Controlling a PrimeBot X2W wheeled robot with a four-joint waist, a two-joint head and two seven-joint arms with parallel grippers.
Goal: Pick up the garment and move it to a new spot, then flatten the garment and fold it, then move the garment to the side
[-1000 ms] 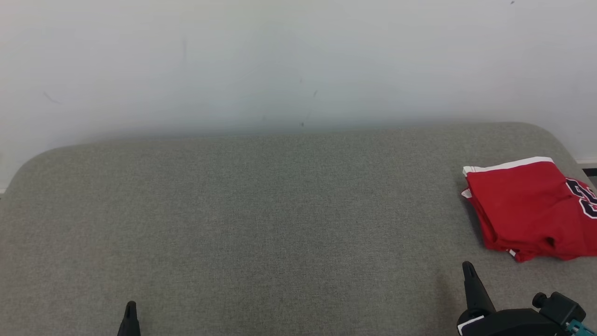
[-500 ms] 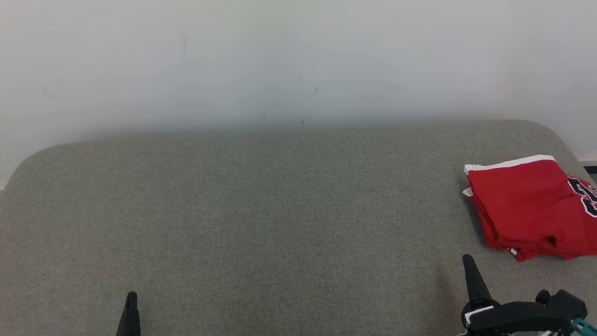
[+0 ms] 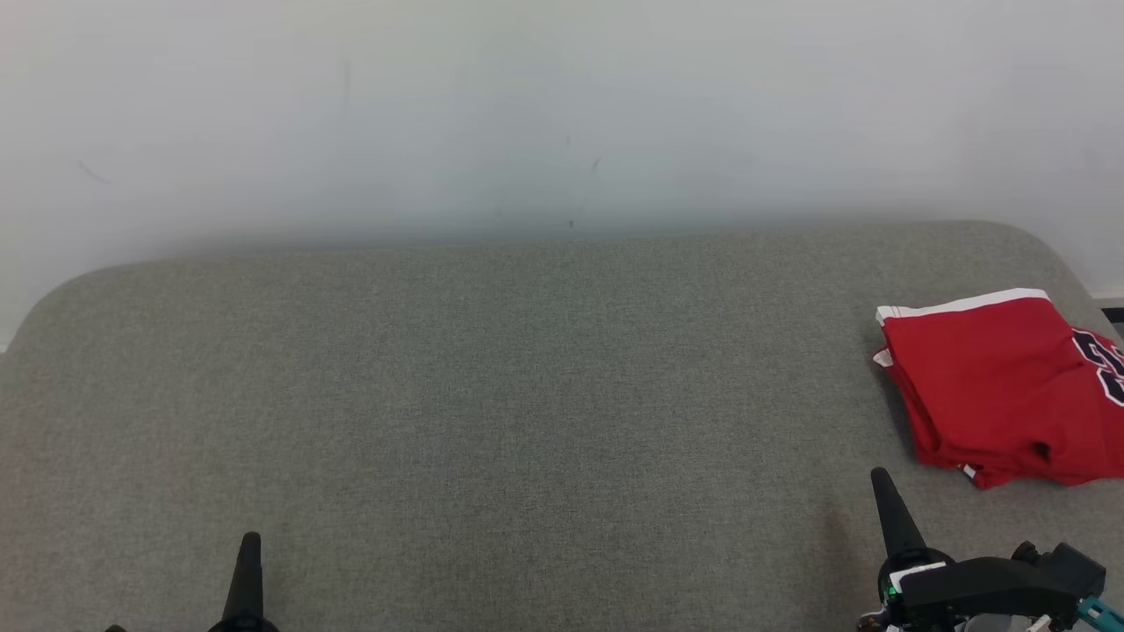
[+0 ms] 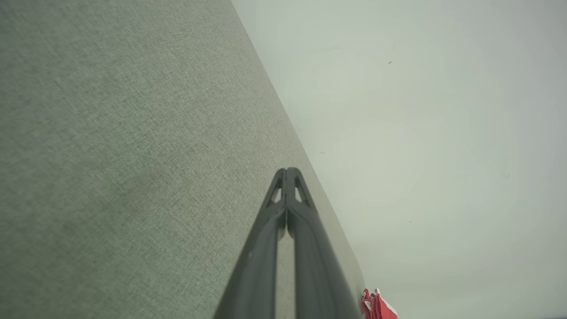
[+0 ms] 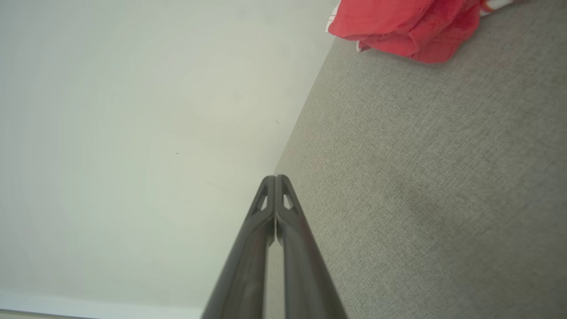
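Note:
The garment is red with white trim and a dark number, folded into a compact stack at the far right of the grey padded surface. A red corner of the garment peeks in at the bottom of the left wrist view, and the garment sits at the top of the right wrist view. My left gripper is at the lower left, shut and empty, its tips pressed together. My right gripper stands shut and empty just in front of the garment, apart from it, fingertips touching each other.
A pale wall rises behind the surface's rounded far edge. The garment lies close to the surface's right edge, where a strip of dark floor shows.
Both grippers have risen slightly in the head view, and the whole picture has shifted a little. The garment lies as before.

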